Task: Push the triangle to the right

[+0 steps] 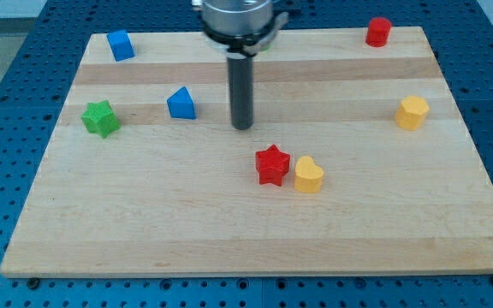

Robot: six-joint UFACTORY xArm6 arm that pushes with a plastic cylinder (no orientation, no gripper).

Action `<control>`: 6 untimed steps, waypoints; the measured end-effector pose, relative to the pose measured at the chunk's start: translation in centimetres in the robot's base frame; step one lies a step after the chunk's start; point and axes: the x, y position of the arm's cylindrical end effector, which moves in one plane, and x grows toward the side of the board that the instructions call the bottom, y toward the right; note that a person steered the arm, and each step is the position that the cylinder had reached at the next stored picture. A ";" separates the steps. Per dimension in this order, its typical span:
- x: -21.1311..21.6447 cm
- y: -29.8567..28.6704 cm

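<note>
The blue triangle (181, 103) lies on the wooden board (144, 222), left of the middle. My tip (243, 127) rests on the board a short way to the triangle's right, apart from it. The rod rises straight up from the tip to the arm's head at the view's top.
A blue cube (121, 45) is at the top left. A green star (100, 118) is left of the triangle. A red star (272, 165) is just left of a yellow heart (308, 174) below my tip. A red cylinder (378, 32) is top right, a yellow hexagon (412, 112) right.
</note>
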 end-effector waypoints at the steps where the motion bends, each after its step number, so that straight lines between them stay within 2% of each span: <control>1: 0.6 -3.6; 2: 1.8 -7.3; 3: 0.2 -10.1; 4: -3.1 -11.3; 6: -3.4 -10.2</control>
